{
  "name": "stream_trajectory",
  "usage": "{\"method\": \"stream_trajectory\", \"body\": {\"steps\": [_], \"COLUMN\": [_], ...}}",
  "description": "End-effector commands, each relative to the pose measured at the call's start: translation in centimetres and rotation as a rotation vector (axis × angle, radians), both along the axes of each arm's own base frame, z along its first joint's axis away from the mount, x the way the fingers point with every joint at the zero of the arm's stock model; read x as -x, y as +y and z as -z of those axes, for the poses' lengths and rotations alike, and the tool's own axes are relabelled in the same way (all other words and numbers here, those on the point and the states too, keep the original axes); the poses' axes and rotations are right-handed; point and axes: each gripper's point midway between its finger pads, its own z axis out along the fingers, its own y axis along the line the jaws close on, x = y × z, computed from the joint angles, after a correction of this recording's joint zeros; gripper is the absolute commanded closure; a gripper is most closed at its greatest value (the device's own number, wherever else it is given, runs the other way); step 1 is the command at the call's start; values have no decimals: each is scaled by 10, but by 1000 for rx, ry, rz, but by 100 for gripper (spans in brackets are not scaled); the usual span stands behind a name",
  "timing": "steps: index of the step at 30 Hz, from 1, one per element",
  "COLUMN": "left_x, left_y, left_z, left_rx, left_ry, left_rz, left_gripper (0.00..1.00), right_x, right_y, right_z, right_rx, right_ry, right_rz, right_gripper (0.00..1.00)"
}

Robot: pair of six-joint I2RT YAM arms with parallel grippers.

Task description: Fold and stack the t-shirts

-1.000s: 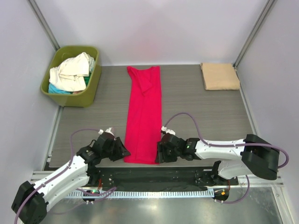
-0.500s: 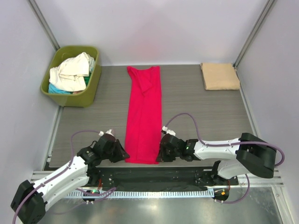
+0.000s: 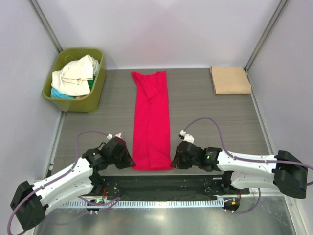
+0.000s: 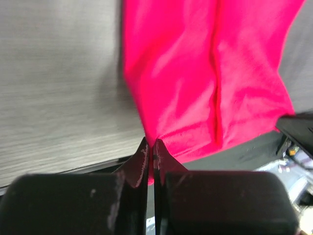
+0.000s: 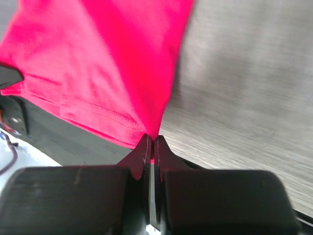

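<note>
I am watching the red shirt (image 3: pixel 151 122) lying as a long narrow strip down the middle of the table (image 3: pixel 210 122), its collar end at the far side and its hem at the near edge. The left gripper (image 3: pixel 130 162) is sitting at the hem's left corner. Through its wrist camera I am seeing both fingers (image 4: pixel 139 161) pressed together with a tuck of red cloth pinched between the tips. The right gripper (image 3: pixel 175 161) is doing the same at the hem's right corner: its fingers (image 5: pixel 166 156) are clenched on the cloth edge, which is rising from the tips in a small peak. Well to the left of the shirt's collar, an olive tub (image 3: pixel 80 104) is holding cream shirts (image 3: pixel 76 73) with a bit of teal cloth (image 3: pixel 57 93) beneath them. Well to the right of the collar, a tan shirt (image 3: pixel 230 80) is lying folded flat.
</note>
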Motion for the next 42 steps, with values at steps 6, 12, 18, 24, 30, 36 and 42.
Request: {"method": "stream_trajectory", "body": {"steps": [6, 12, 18, 24, 30, 36, 42], "left_x": [-80, -156, -239, -302, -337, -363, -394], "left_y": [-3, -10, -1, 2, -6, -4, 3], "left_z": [-76, -115, -115, -103, -78, -60, -35], "left_rx": [-228, -312, -358, -322, -293, -285, -258], "left_ry": [-230, -297, -264, -224, -180, -154, -72], "left_rz": [-17, -40, -92, -120, -106, -104, -111], "left_gripper": [100, 100, 100, 100, 100, 100, 65], "right_x": [-96, -183, -261, -321, -351, -369, -408], "right_y": [1, -2, -4, -2, 4, 7, 7], "right_z": [-83, -122, -144, -120, -96, -82, -69], "right_rx": [40, 114, 136, 144, 131, 121, 105], "right_ry": [-270, -385, -430, -377, -333, -313, -298], "right_rz": [92, 114, 133, 130, 110, 94, 100], "right_gripper": [99, 99, 99, 99, 99, 99, 66]}}
